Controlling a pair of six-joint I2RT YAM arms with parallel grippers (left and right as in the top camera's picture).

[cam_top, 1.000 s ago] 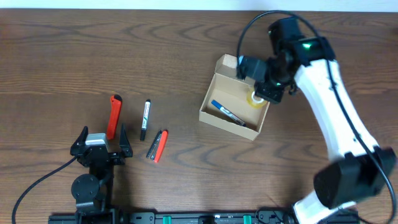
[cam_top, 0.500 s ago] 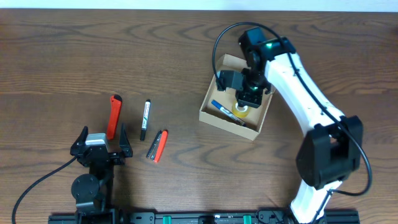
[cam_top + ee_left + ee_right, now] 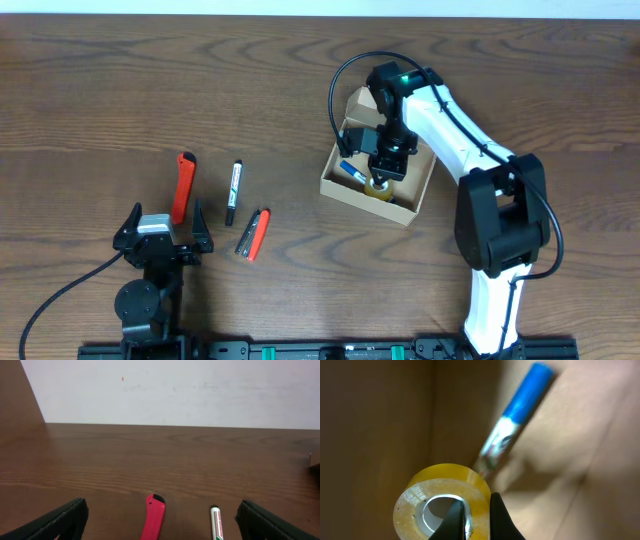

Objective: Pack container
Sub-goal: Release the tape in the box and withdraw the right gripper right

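Box sits open on the table with a blue marker already inside. The right gripper is down in the box too, pinched on the tape roll, so that's nearly packed. Well left of the box, a red cutter, a black marker and what looks like a stapler are all unpacked. The left gripper near them is spread wide, holding nothing.

Even, soft lighting overhead; the right wrist view is dim, close and blurred.
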